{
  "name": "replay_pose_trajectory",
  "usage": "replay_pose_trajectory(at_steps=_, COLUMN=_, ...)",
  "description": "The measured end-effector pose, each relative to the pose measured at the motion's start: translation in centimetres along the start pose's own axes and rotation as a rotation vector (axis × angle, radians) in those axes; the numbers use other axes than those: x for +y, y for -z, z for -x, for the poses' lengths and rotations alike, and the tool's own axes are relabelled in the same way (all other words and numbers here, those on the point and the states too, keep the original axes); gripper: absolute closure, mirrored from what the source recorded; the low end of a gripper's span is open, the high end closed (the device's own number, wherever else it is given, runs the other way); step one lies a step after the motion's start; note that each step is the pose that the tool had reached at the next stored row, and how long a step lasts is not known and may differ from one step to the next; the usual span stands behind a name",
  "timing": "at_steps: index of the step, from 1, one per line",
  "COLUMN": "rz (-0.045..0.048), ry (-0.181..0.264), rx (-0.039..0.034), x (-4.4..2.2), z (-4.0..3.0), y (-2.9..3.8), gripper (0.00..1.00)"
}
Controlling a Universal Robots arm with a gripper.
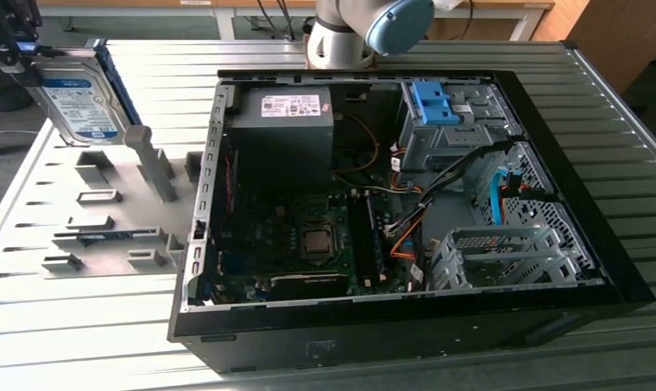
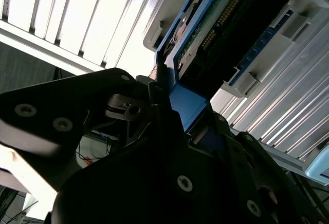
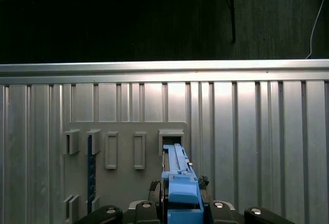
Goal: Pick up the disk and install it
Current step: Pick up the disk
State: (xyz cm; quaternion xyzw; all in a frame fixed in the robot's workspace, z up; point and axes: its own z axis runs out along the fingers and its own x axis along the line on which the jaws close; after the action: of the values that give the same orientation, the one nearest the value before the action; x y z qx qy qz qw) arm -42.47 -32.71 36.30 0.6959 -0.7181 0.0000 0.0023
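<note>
Well, the claw [image 1: 21,55] was clamped on the blue-framed disk [image 1: 80,102], holding it on edge over the grey rack [image 1: 110,236]. In the exterior view its long axis ran from the claw toward five o'clock, and the open computer case [image 1: 415,314] lay at three o'clock.

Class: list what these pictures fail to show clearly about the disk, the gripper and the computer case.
- the disk: label print too small to read in the exterior view.
- the gripper: cut off by the exterior view's left edge.
- the disk's flat faces: seen edge-on in the first wrist view.
- the drive cage: interior hidden by its own perforated walls.
</note>
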Motion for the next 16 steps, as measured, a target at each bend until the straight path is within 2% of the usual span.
replay_pose_trajectory(at_steps=16, rz=-0.0001, ry=0.0, rx=0.0, x=0.0, z=0.0, y=0.38, gripper=0.64)
